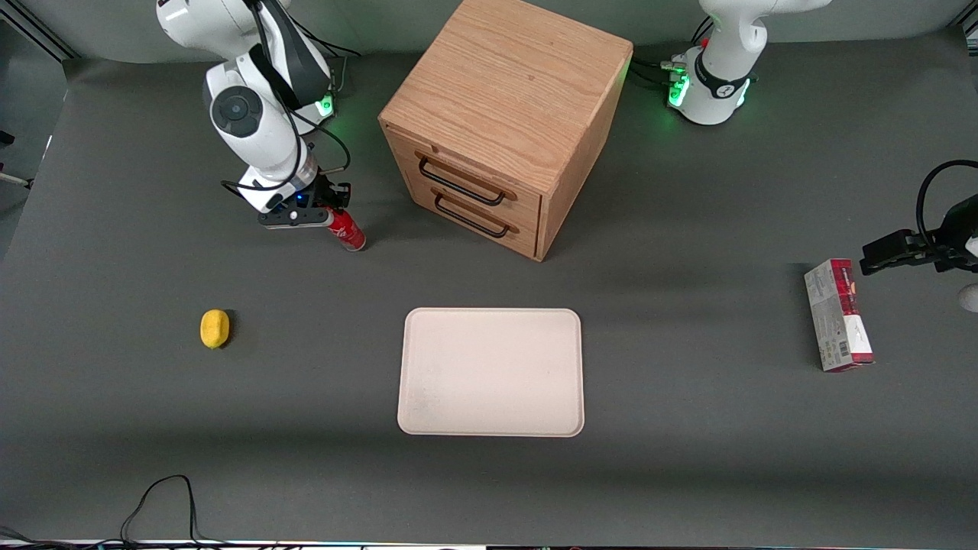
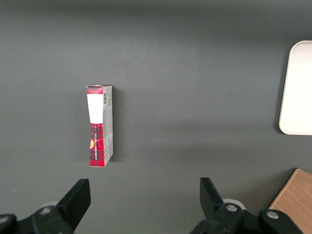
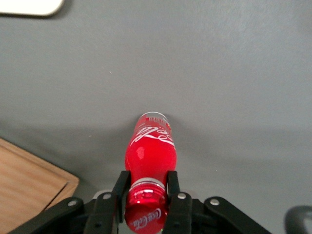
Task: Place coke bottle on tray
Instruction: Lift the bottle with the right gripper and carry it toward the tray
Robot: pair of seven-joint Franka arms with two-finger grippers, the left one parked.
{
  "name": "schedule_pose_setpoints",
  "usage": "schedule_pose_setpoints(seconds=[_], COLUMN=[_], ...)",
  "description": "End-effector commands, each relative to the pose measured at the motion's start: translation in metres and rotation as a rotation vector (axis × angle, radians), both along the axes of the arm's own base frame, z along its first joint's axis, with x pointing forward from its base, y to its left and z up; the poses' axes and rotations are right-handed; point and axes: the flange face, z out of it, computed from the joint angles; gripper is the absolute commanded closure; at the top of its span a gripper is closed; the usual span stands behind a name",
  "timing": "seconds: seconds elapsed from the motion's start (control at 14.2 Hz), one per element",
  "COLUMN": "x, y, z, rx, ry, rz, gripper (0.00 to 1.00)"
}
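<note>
The coke bottle (image 1: 348, 230) is a slim red bottle with a red cap and white script lettering. My gripper (image 1: 330, 217) is shut on its neck, just under the cap, and holds it tilted beside the wooden drawer cabinet. In the right wrist view the bottle (image 3: 151, 151) hangs between the two black fingers (image 3: 121, 184), with the gripper (image 3: 146, 187) closed round the neck. The tray (image 1: 491, 372) is flat, pale cream and rectangular, and lies nearer the front camera than the cabinet. A corner of the tray (image 3: 29, 7) shows in the right wrist view.
A wooden cabinet (image 1: 497, 122) with two drawers stands at the back of the table, close to the bottle. A yellow lemon (image 1: 215, 328) lies toward the working arm's end. A red-and-grey carton (image 1: 838, 315) lies toward the parked arm's end.
</note>
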Motion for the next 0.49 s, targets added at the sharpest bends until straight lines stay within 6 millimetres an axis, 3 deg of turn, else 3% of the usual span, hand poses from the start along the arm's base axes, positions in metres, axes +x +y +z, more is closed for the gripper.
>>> schedule_pose_setpoints(seconds=[0.0,0.21,0.42], x=[0.025,0.044,0.042], y=[0.007,0.012,0.010], z=[0.091,0.188,0.250], rx=[-0.003,-0.001,-0.012], ry=[-0.009,-0.018,-0.032], rz=[-0.010,-0.012,-0.008], gripper=[0.80,0.80,0.81])
